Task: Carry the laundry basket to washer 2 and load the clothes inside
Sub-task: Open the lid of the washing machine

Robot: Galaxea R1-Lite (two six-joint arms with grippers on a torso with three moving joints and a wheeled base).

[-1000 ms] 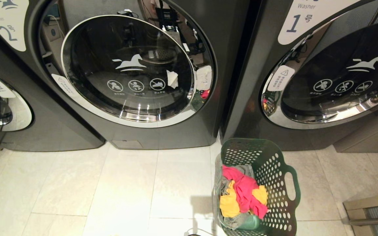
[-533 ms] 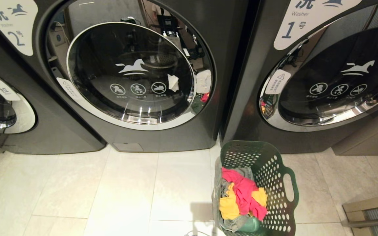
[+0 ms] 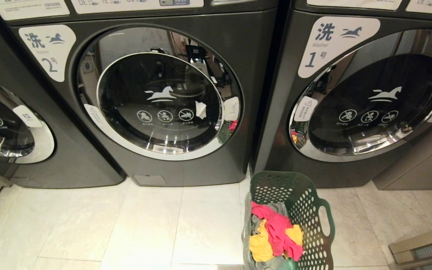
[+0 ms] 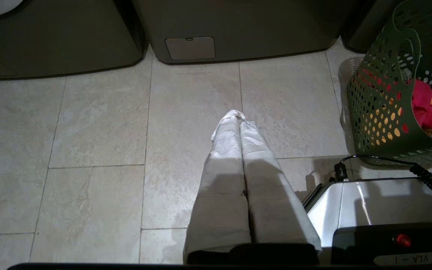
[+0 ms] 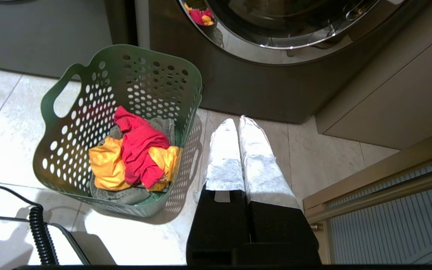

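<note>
The dark green laundry basket [image 3: 306,202] [image 5: 88,112] [image 4: 384,112] stands on the tiled floor at the foot of the gap between two washers. In it lie clothes [image 3: 276,236] [image 5: 137,157]: a red piece, yellow pieces, grey denim. Washer 2 [image 3: 156,105] is straight ahead, its round chrome-rimmed door closed. My left gripper [image 4: 239,118] hangs shut and empty over bare tiles, left of the basket. My right gripper [image 5: 237,123] hangs shut and empty beside the basket's right wall. Neither arm shows in the head view.
Washer 1 [image 3: 369,101] stands right of washer 2, a third machine [image 3: 6,127] at the far left. A beige cabinet and a ribbed panel [image 5: 396,217] flank the right. My own base with a coiled cable [image 4: 381,210] sits close on the near side of the basket.
The head view has tilted upward: washers and basket have slid down the picture and the control panels have come into sight. Nothing on the floor has moved.
</note>
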